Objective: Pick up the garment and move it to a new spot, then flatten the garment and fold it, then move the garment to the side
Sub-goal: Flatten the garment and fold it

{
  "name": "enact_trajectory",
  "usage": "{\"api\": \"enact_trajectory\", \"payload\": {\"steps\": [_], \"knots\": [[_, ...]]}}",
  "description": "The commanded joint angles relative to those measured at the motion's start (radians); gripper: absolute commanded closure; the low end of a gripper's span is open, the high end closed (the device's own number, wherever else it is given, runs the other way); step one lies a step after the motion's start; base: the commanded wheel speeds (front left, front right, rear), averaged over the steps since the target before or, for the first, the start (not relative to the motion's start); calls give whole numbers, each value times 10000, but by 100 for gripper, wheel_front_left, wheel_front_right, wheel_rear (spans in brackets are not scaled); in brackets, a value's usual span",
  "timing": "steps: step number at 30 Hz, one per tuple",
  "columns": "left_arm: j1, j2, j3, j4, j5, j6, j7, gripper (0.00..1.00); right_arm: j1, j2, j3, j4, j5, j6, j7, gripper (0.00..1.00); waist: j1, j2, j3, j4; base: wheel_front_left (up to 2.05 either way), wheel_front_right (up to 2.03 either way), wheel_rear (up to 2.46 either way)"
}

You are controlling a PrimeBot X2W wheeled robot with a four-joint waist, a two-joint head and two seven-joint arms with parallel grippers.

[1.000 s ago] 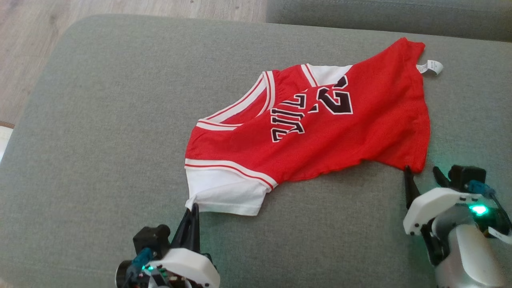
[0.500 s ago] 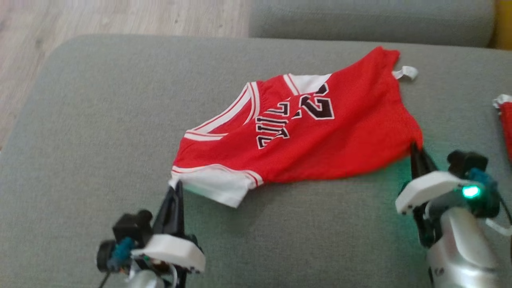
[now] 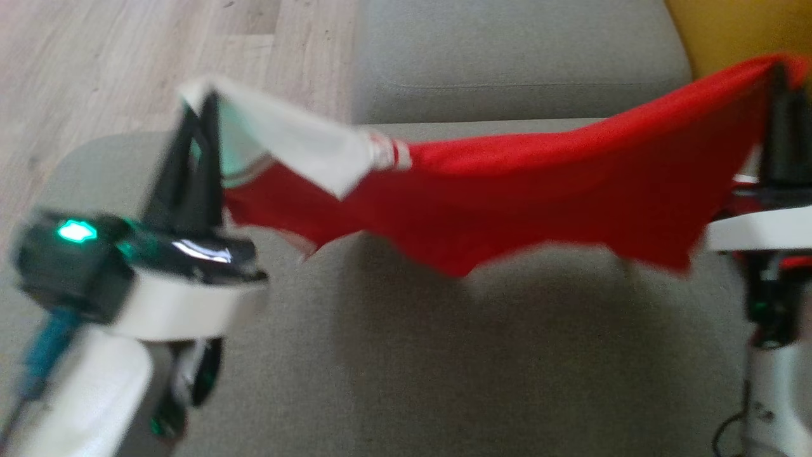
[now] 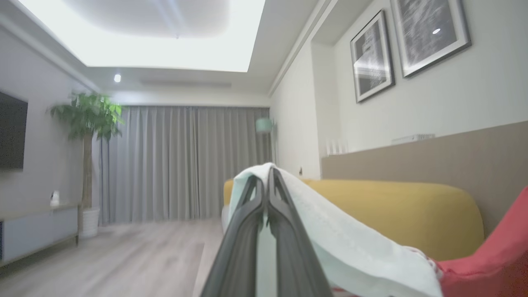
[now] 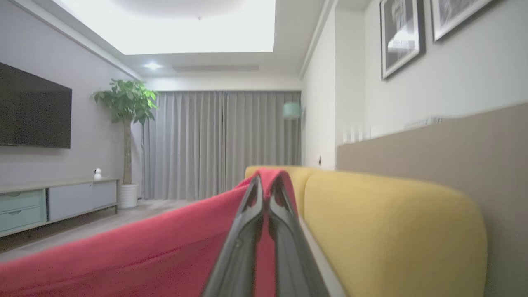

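Head view has the garment (image 3: pixel 539 184) hanging between the left end effector (image 3: pixel 206 105), clamped on its white corner, and the right end effector (image 3: pixel 783 76), clamped on a red corner, above the sofa (image 3: pixel 444 355): pickup looks done; placing, flattening, folding remain

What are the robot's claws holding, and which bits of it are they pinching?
The red and white jersey. The left claw pinches its white corner; the right claw pinches a red corner, so it hangs stretched between them above the cushion.
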Motion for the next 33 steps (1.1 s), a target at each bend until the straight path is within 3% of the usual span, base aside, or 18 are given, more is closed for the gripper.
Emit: {"api": "enact_trajectory", "payload": {"steps": [1,8,11,14,18,23,28,29,33], "knots": [[-1004,455,658,-692,194,31,223,100,-269,-32,145,-938,-103,-7,268,100,1,0,-37,-76,0,0,0],[-3411,1196,899,-2221,653,-337,1816,100,-263,-32,-122,-4613,-666,-7,1773,100,1,0,219,-186,0,0,0],[-4234,1251,815,-2027,550,-612,2314,100,-323,-31,-148,-5231,-727,-7,2311,100,1,0,524,-236,0,0,0],[-5312,1243,716,-1290,391,-1015,2720,100,-666,-31,-84,-5076,-762,-7,2772,100,1,0,1382,-291,0,0,0],[-6540,1137,553,-56,366,-1504,2801,100,-1794,-164,146,-3953,-886,-7,2745,100,1,0,2510,-397,0,0,0],[-8851,826,357,2201,781,-2062,2575,100,-4535,-555,593,-1427,-1199,-7,2343,100,1,0,3792,-568,0,0,0],[-11101,444,292,4706,1416,-2275,1721,100,-7594,-475,933,1627,-2060,-7,1483,100,1,0,4386,-742,0,0,0],[-11101,444,292,4706,1416,-2275,1721,100,-7594,-475,933,1627,-2060,-7,1483,100,1,0,4386,-742,0,0,0],[-12174,-28,207,6469,1615,-2318,874,100,-9140,-387,941,3746,-3164,-7,846,100,1,0,4521,-586,0,0,0]]}}
